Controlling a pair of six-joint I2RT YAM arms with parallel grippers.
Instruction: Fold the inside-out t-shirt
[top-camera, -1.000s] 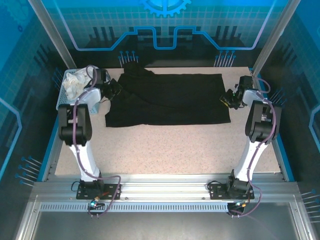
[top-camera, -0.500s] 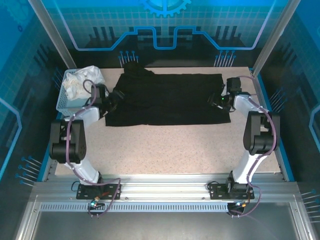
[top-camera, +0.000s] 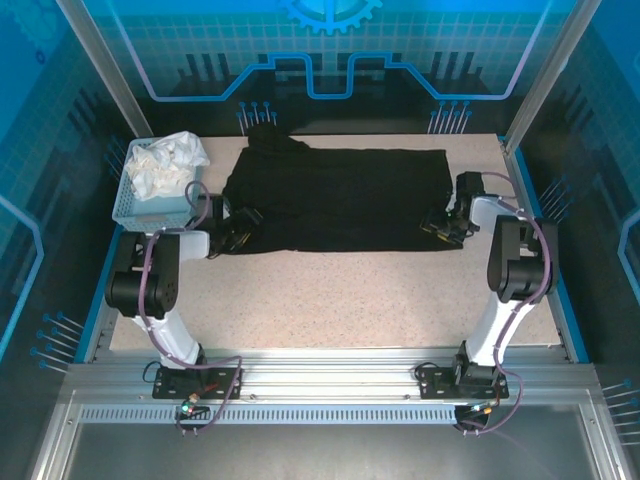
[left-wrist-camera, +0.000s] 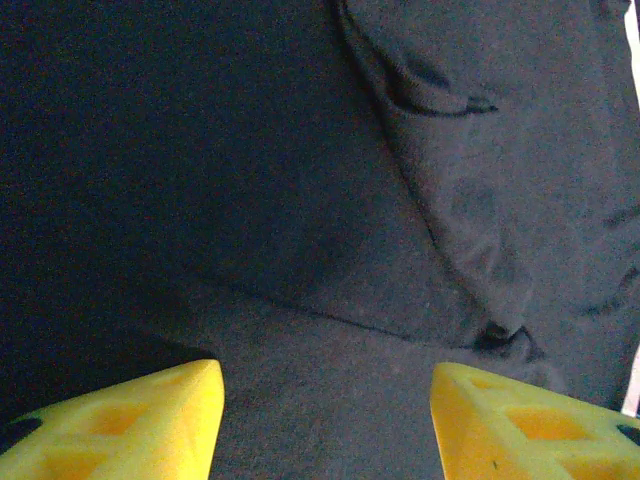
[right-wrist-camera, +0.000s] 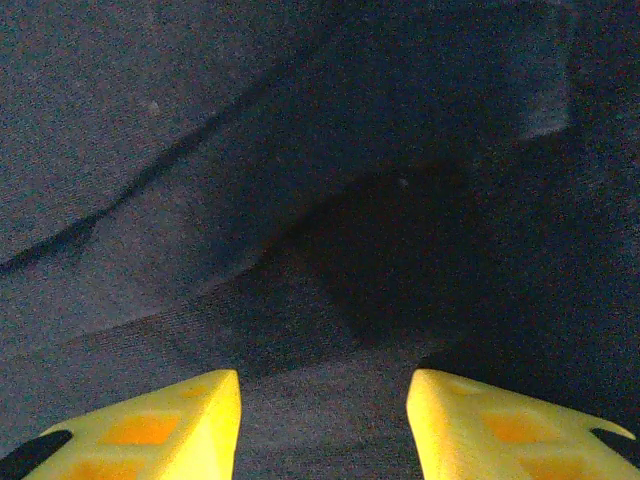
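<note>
The inside-out t-shirt (top-camera: 340, 195) lies flat across the far half of the table, black, with a bunched part at its far left. My left gripper (top-camera: 240, 236) sits low at the shirt's near left corner. In the left wrist view the left gripper (left-wrist-camera: 325, 405) is open, its yellow fingertips (left-wrist-camera: 150, 420) apart over creased black fabric (left-wrist-camera: 300, 200). My right gripper (top-camera: 440, 225) rests at the near right corner. In the right wrist view the right gripper (right-wrist-camera: 323, 415) is open too, with dark folded cloth (right-wrist-camera: 300, 250) under and ahead of the fingertips (right-wrist-camera: 490, 425).
A pale blue basket (top-camera: 148, 208) stands at the far left of the table, holding a white cloth garment (top-camera: 165, 160). Bare speckled tabletop (top-camera: 330, 300) stretches from the shirt's near edge to the arm bases. Metal frame posts and blue walls close in the sides.
Both grippers have come toward me along the shirt's side edges to its near corners, and both have opened wider. The shirt's left edge has shifted slightly.
</note>
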